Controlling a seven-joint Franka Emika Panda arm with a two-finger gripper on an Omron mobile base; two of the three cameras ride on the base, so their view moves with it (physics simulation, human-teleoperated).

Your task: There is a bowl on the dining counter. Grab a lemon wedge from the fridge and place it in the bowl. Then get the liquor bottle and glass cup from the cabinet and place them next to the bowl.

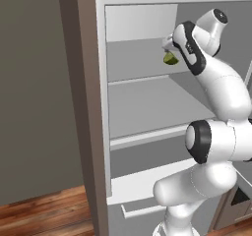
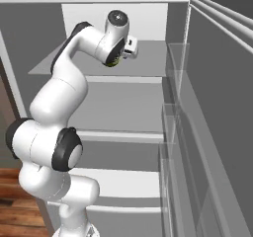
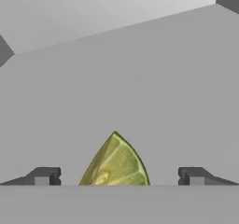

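The room has a brown wood floor (image 1: 44,208) and a plain dull wall (image 1: 29,82), and the big grey fridge (image 1: 101,107) stands open with smooth pale shelves inside.

The gripper (image 3: 119,176) is up at the top shelf (image 2: 148,63). Its 2 dark finger tips (image 3: 44,176) are small and blocky, and they stand wide apart, so it is open and holds nothing. The lemon wedge (image 3: 115,162) sits right in the gap between the 2 tips. Neither tip touches it, and there is free room on both sides of it. The wedge is yellow-green, with a pointy top, 1 curved dark green edge of peel and a wet-looking face with pale lines. It lies on the flat grey top shelf, near the front edge. From the left base camera the lemon wedge (image 1: 170,58) peeks out just under the hand.

The top shelf around the wedge is bare and smooth, and the back wall is a good way behind it. The shelf below (image 1: 147,107) is wide and flat too. The white arm (image 2: 59,98) is round and shiny with dark bands at the joints. On the right, the fridge door (image 2: 217,132) has clear, see-through bins (image 2: 173,132) with thin straight edges.
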